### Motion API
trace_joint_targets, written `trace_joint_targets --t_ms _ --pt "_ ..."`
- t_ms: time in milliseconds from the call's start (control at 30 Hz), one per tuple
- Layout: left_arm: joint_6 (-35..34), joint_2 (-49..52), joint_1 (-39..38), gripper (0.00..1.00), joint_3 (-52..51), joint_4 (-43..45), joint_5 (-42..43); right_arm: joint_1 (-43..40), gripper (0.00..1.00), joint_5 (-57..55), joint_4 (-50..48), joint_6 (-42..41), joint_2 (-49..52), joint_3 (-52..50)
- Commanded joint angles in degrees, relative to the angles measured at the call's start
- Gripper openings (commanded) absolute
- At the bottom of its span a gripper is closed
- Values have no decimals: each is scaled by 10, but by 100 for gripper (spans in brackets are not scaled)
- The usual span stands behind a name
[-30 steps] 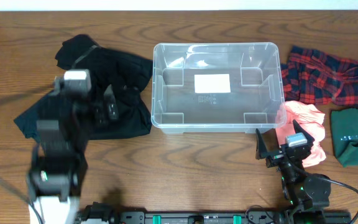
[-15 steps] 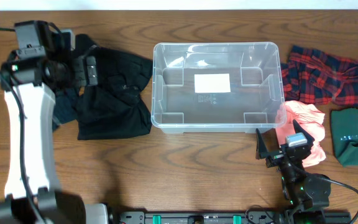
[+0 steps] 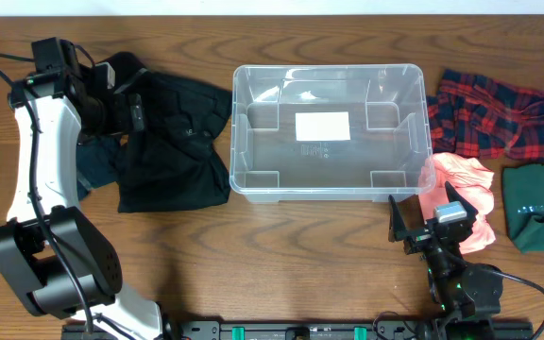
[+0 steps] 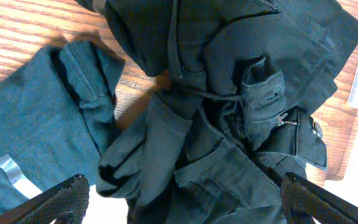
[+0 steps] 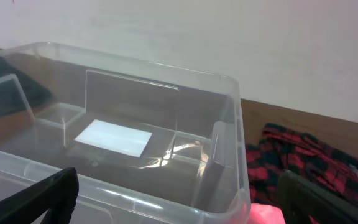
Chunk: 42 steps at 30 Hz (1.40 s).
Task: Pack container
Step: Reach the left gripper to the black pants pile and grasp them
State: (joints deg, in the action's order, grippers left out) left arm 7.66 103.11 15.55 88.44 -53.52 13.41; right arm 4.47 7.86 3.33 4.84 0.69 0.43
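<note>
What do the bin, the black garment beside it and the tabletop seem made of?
The container: clear, glossy hard plastic; its label shows through and the walls glint.
The black garment: matte woven cloth, perhaps twill or denim; stitched seams and pockets.
The table: wood or wood-look laminate; brown grain lines.

The bench (image 3: 281,255) is brown wood with dark wavy lines running across it. Behind its far edge stands a plain white wall (image 5: 241,43), smooth all over. The light is soft and even on the wood.
</note>
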Motion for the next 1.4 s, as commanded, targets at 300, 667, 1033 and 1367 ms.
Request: trace_joint_targets --t_ms 300,667,1033,1367 --pt "82 23 -1 98 -6 38 7 -6 99 -3 2 6 -3 -1" --pt "99 99 -12 98 -12 46 7 -6 99 -3 2 5 -3 -1" --pt "108 184 -17 99 -12 59 7 -6 99 -3 2 5 -3 -1" --pt "107 186 -17 6 -12 58 7 -6 99 -3 2 5 -3 -1"
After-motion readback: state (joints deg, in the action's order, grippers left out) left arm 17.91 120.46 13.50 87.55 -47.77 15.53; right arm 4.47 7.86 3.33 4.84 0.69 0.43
